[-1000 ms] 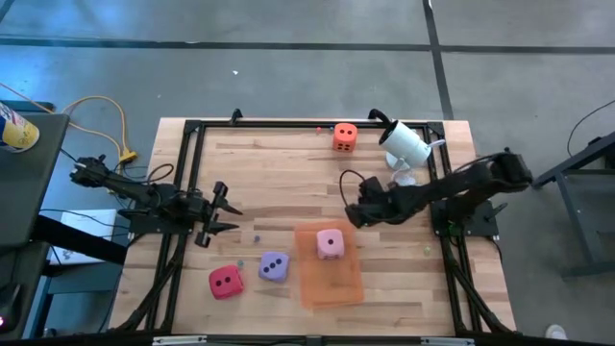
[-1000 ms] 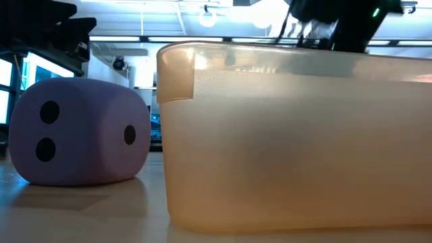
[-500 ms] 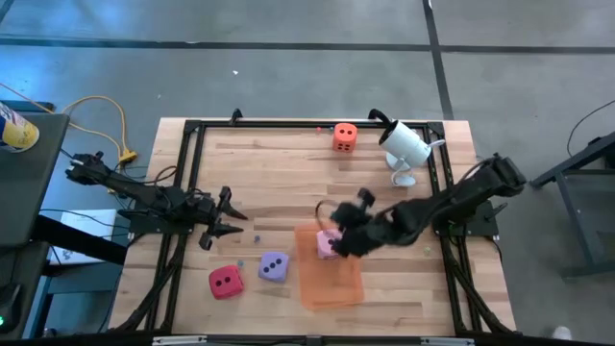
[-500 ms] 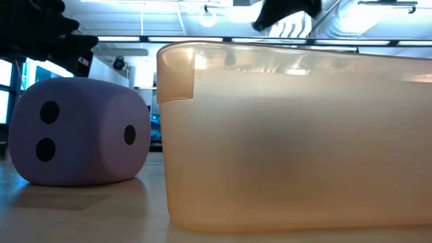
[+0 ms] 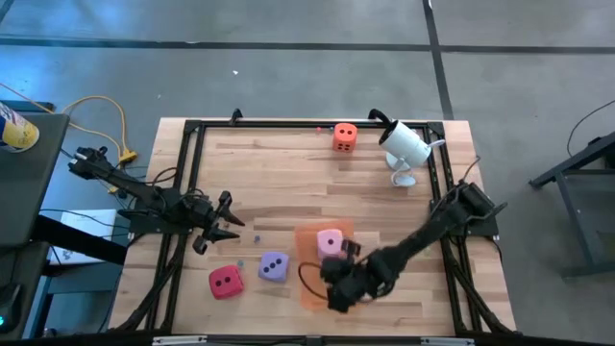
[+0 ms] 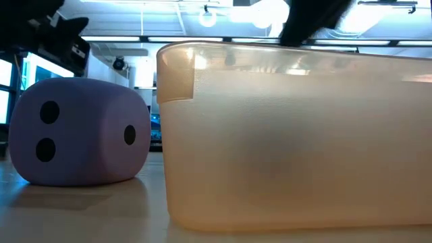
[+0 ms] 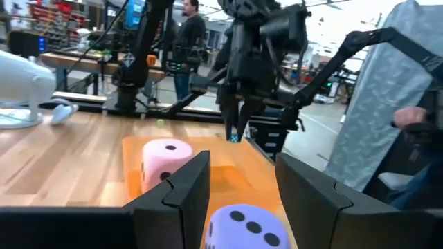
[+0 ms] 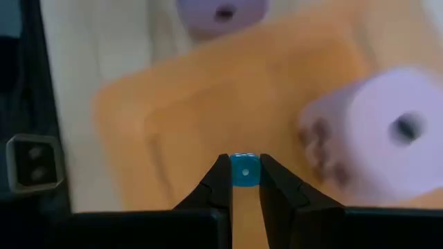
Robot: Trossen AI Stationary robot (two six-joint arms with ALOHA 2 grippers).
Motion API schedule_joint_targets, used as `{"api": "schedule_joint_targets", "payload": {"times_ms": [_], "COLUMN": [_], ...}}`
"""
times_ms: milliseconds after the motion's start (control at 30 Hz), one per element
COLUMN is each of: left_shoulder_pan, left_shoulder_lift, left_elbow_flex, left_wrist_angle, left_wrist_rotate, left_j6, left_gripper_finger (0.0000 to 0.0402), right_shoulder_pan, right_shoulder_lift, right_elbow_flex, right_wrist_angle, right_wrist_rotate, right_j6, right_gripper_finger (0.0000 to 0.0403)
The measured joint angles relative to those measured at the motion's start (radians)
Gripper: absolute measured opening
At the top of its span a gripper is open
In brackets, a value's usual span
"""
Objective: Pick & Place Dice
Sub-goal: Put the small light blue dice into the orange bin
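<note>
Above the near half of the bin: we see the right pincer (image 5: 336,291) reaching in from the right side of the table (image 5: 279,173), its tips pointing down at the translucent orange bin (image 5: 307,252).
Right pincer's grip: clenched on a tiny blue die (image 8: 242,171), which sits pinched between the two fingertips, clear of the bin's floor as far as we can judge.
Pink die (image 5: 330,242): in the far part of the bin, just beyond the right pincer and apart from it.
Purple die (image 5: 274,266): on the bare wood just left of the bin; from table height we see it close beside the bin's edge, with two pips on one face and one pip on another.
Red die (image 5: 226,282): on the wood left of the purple die, near the table's near-left corner.
Orange die (image 5: 345,136): alone at the far edge, well apart from the others, with the white camera (image 5: 404,144) just to its right.
Left pincer (image 5: 231,221): released and holding nothing, fingers spread, raised at the left side of the table, farther back than the red and purple dice and pointing toward the bin.
Background: a person (image 7: 190,34) stands in the room beyond the table.
</note>
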Motion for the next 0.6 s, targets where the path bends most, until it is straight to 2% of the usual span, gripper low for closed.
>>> {"api": "schedule_joint_targets", "payload": {"times_ms": [167, 400, 600], "left_shoulder_pan": [-0.021, -0.023, -0.023], "left_shoulder_lift": [0.0, 0.0, 0.0], "left_elbow_flex": [0.0, 0.0, 0.0], "left_wrist_angle": [0.012, 0.013, 0.011], "left_wrist_rotate": [0.0, 0.0, -0.001], "left_j6": [0.026, 0.027, 0.027], "left_gripper_finger": [0.016, 0.016, 0.016], "right_shoulder_pan": [0.026, 0.009, -0.017], "right_shoulder_lift": [-0.001, 0.003, 0.072], "right_elbow_flex": [0.001, -0.023, -0.045], "right_wrist_angle": [0.021, -0.004, -0.018], "right_wrist_rotate": [-0.074, -0.046, -0.198], "right_j6": [0.129, 0.232, 0.286], "right_gripper_finger": [0.0028, 0.0034, 0.0035]}}
